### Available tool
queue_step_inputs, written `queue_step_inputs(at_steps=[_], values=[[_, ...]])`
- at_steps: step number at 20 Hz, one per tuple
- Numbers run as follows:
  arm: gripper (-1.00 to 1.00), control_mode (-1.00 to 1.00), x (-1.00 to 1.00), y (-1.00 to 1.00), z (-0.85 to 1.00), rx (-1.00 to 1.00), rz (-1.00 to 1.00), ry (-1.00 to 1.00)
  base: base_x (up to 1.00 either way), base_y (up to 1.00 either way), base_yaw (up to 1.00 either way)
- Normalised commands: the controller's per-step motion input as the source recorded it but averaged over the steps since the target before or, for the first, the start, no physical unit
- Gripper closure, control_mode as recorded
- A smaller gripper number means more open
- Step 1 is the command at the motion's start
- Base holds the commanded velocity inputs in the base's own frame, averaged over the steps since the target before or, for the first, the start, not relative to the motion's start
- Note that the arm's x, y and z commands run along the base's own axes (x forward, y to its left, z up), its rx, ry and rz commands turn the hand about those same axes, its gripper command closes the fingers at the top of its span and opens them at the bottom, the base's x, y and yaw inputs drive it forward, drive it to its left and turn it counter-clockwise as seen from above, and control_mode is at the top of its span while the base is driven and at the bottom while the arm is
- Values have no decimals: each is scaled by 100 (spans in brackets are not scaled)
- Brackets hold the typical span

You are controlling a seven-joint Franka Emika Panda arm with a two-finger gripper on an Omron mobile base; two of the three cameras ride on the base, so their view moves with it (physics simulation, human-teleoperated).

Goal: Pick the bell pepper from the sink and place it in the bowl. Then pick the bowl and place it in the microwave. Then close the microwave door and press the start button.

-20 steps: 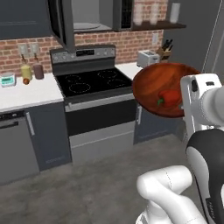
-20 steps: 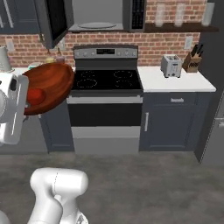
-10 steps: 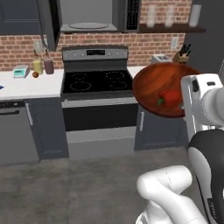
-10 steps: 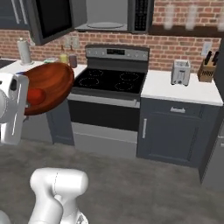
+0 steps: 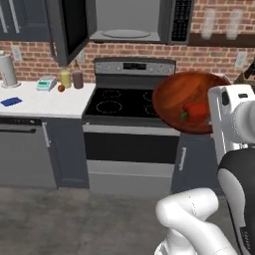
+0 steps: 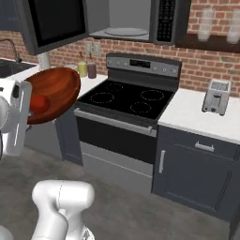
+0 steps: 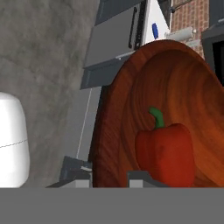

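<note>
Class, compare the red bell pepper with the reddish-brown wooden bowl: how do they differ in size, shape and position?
The glossy red bell pepper is far smaller than the wide reddish-brown wooden bowl. The pepper is lumpy with a green stem; the bowl is round and shallow. The pepper lies inside the bowl, which is carried tilted in the air. Both are reddish and glossy.

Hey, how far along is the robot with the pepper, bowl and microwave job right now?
Done: the bell pepper sits in the bowl. In hand: the gripper is clamped on the bowl's rim, holding it tilted in the air in front of the stove. Left: set the bowl inside the microwave, whose microwave door stands open, then shut it and press start.
</note>
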Motion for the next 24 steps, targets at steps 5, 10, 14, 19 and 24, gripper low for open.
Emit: queue_step_inputs(at_steps=[5, 10, 14, 19, 24], values=[[100, 100, 0, 0, 0, 0, 0, 0, 94, -6, 33], [100, 100, 0, 0, 0, 0, 0, 0, 82, 0, 25], [100, 100, 0, 0, 0, 0, 0, 0, 93, 0, 16], [100, 100, 0, 0, 0, 0, 0, 0, 78, 11, 12], [100, 100, 0, 0, 0, 0, 0, 0, 40, 22, 11]])
